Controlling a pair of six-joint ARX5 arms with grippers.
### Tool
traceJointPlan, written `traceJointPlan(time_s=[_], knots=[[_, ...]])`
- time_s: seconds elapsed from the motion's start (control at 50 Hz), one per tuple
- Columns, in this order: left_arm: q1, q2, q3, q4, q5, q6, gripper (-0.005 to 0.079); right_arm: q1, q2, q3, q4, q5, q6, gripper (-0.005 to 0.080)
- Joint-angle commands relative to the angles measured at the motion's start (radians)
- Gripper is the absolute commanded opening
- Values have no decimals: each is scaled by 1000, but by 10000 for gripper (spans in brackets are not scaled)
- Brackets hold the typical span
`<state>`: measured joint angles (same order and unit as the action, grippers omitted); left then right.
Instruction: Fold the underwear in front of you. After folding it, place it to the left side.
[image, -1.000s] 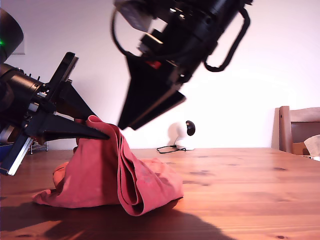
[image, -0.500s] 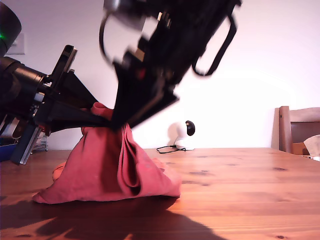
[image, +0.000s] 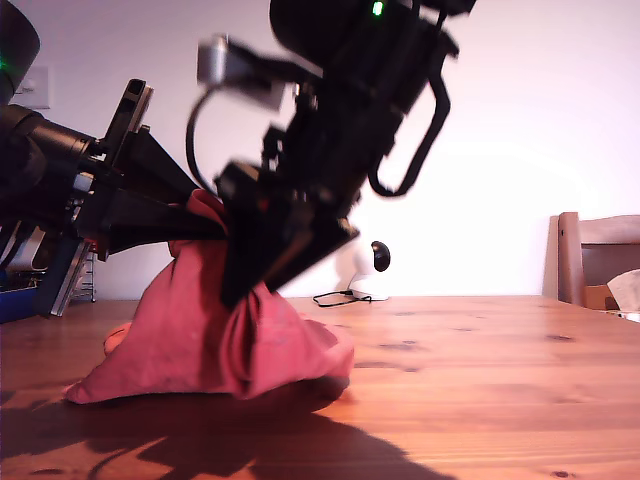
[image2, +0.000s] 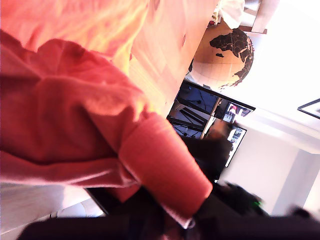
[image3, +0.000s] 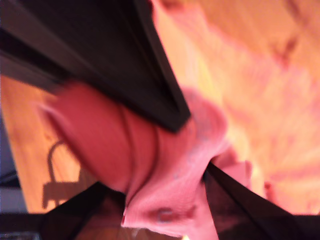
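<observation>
My first gripper pinches the underwear (image: 215, 330) near its raised peak; it's light, floppy cotton, so hems are the best hold.

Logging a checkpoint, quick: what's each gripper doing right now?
My first gripper: closed on the underwear.
My second gripper: open around the underwear.

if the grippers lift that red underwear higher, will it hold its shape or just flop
Probably flop: the underwear already hangs in a tent from its pinched top, its bottom spread on the table. It looks light, soft and wrinkly, bunching in folds. It likely won't slide far; the cloth should drag on the wood.
</observation>
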<state>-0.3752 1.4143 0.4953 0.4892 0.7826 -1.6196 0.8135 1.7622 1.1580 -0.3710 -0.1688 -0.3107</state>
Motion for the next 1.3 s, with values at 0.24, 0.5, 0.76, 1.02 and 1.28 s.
traceJointPlan(time_s=[0.24,0.5,0.76,1.02,1.28], knots=[[2,-1,-20,-20,-6,32,-22,14,17,9,-24,-17,50,423],[2,-1,-20,-19,-5,36,-22,16,17,9,-23,-34,77,306],[2,-1,-20,-18,-2,51,-22,16,17,9,-23,-31,72,-11],[2,-1,-20,-18,10,92,-22,15,17,9,-39,3,43,-12],[5,-2,-20,22,127,214,-21,6,10,10,-155,25,-12,-12]])
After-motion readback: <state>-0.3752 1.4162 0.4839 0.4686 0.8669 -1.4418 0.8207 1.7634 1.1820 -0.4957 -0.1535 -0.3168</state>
